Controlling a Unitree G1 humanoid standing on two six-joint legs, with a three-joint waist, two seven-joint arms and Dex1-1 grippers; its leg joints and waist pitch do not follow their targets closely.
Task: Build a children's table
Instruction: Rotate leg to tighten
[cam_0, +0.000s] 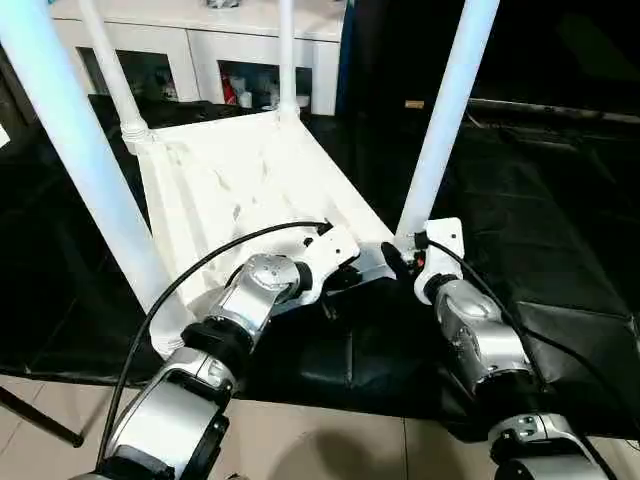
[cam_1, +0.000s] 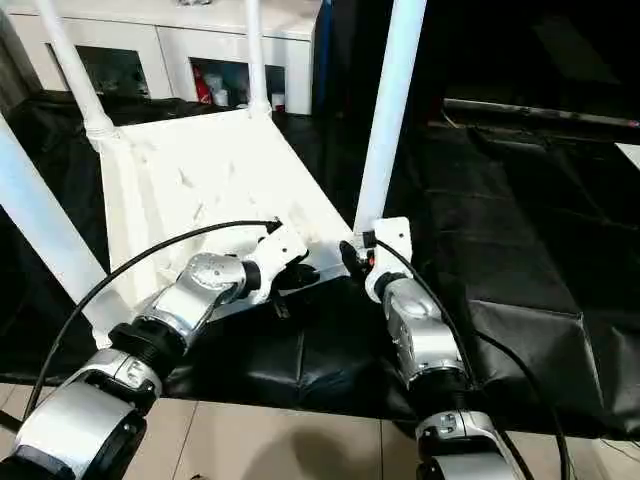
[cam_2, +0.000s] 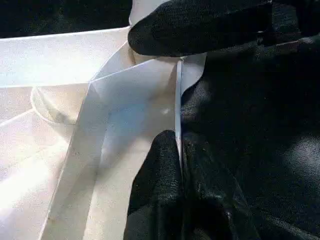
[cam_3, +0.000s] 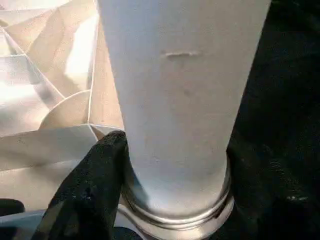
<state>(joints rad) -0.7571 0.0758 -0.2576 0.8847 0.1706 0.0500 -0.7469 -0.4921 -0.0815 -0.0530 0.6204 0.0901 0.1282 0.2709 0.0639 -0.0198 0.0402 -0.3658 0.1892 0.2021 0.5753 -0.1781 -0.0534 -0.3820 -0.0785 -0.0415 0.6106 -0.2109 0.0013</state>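
Left wrist view: left gripper (cam_2: 179, 165) pinches the table top's (cam_0: 240, 180) thin rim; right gripper (cam_3: 172, 165) clasps a leg's (cam_0: 445, 120) base.

The white plastic rectangular table top (cam_0: 235, 190) lies upside down on a black cloth, its ribbed underside facing up. Four long white tubular legs stand upright in the round corner sockets, one near leg (cam_0: 447, 115) at the right, another (cam_0: 75, 150) at the left.

Head pair high, wrist cameras close in

Both eye views look down over the forearms at the upturned table (cam_0: 250, 180); wrist views sit close (sharing its near-right corner leg (cam_3: 180, 100)).
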